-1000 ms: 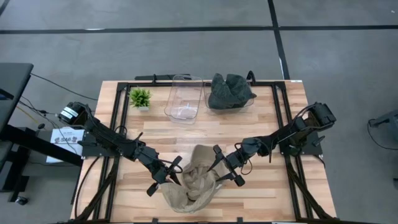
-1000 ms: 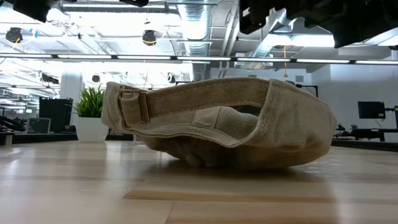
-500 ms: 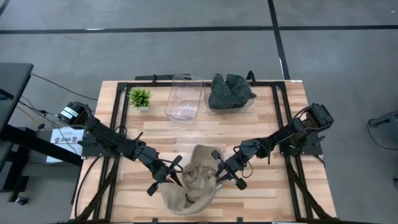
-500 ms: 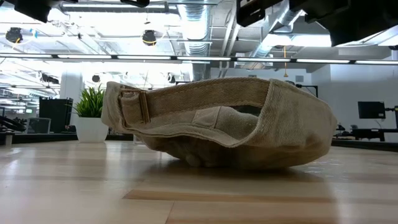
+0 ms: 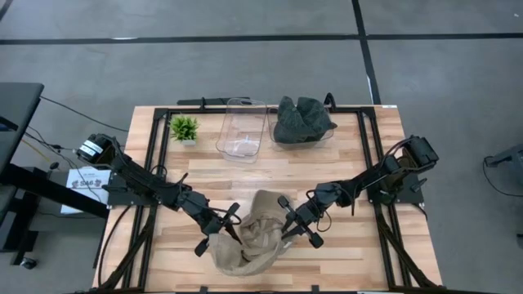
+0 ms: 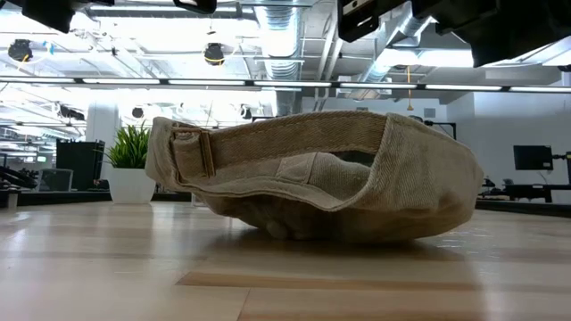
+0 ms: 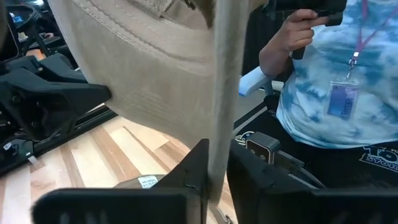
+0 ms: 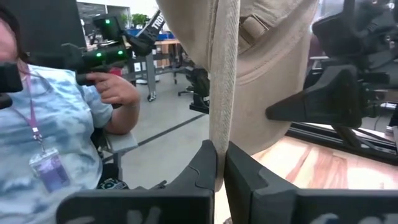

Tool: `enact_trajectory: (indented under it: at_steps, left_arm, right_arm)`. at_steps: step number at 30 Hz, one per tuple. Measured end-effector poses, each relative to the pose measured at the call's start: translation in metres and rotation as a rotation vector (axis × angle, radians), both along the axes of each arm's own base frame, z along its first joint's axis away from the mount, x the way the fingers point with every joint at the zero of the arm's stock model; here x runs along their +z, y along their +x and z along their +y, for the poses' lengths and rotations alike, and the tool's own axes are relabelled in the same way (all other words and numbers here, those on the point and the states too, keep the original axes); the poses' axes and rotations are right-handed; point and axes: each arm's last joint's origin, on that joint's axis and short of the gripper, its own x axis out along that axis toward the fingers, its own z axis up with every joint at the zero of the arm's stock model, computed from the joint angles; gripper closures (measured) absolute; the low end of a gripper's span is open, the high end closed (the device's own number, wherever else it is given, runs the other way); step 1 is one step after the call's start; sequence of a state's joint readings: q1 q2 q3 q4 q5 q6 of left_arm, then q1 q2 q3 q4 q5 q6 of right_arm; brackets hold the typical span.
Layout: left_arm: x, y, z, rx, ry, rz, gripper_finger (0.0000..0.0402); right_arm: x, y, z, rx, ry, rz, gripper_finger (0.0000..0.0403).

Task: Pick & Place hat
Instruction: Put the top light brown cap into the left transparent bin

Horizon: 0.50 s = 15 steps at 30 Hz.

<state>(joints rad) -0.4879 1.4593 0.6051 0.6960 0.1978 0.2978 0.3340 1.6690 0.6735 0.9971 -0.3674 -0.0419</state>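
A tan hat lies upside down near the table's front edge, its crown on the wood and its opening facing up. The adjusting strap shows at one side. My left gripper is at the left side of another tan hat, held above it, and is shut on its rim. My right gripper is at the hat's right side, also shut on the rim. Both arms reach in from the table's side edges. My left gripper pinches the hat's upturned rim on the hat's left side between its two fingers. The fingers come in slanting down from the table's left. The held hat is up off the table. My right gripper pinches the rim band on the hat's right side between its two fingers. The fingers come in about level from the table's right. The cloth stands upright above the fingertips, and the held hat stays off the wood.
At the back stand an empty clear bin and a second clear bin holding dark cloth. A small potted plant sits at the back left. A person in a blue patterned shirt sits beyond the table's near edge.
My right gripper has edged toward the hat and shut on its right rim. The hat has stayed up in the air where it was.
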Motion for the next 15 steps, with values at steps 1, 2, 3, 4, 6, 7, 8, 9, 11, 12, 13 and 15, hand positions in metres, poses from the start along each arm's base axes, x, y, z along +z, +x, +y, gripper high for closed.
enact_trajectory:
  at_steps: [1,2,3,4,6,7,8,9,11,12,13,15]
  left_arm:
    - [0.0000,0.0000,0.0001,0.001,0.000,0.000,0.0349]
    - [0.0000,0.0000,0.0000,0.004,-0.002,0.002,0.0342]
    - [0.0000,0.0001,0.0001,0.013,-0.010,0.008,0.0334]
    - [0.0001,0.0003,0.0003,0.028,-0.018,0.013,0.0326]
    - [0.0003,0.0009,0.0010,0.062,-0.028,0.018,0.0312]
    - [0.0004,0.0011,0.0014,0.077,-0.028,0.017,0.0304]
    - [0.0004,0.0014,0.0017,0.091,-0.026,0.016,0.0298]
    - [0.0004,0.0015,0.0019,0.100,-0.025,0.014,0.0292]
    - [0.0005,0.0018,0.0024,0.121,-0.024,0.011,0.0282]
    - [0.0006,0.0020,0.0025,0.127,-0.023,0.011,0.0279]
    - [0.0006,0.0020,0.0027,0.134,-0.022,0.010,0.0276]
    - [0.0006,0.0022,0.0029,0.144,-0.021,0.008,0.0274]
  right_arm:
    - [0.0000,0.0000,-0.0001,-0.001,0.000,0.000,0.0400]
    - [-0.0001,0.0001,-0.0002,-0.002,0.000,0.001,0.0400]
    - [0.0000,0.0000,-0.0002,-0.002,0.001,0.001,0.0400]
    - [0.0000,0.0000,-0.0002,-0.002,0.000,0.001,0.0400]
    - [0.0000,0.0001,-0.0002,-0.005,0.000,0.001,0.0400]
    - [0.0000,0.0002,-0.0004,-0.008,0.000,0.001,0.0400]
    - [0.0000,0.0003,-0.0005,-0.009,0.000,0.001,0.0400]
    - [0.0000,0.0003,-0.0005,-0.009,0.000,0.001,0.0400]
    - [0.0000,0.0004,-0.0007,-0.015,0.000,0.000,0.0401]
    - [0.0000,0.0004,-0.0006,-0.019,0.000,0.001,0.0401]
    - [0.0002,0.0006,-0.0011,-0.026,0.001,0.000,0.0401]
    - [0.0005,0.0009,-0.0023,-0.036,0.005,0.003,0.0401]
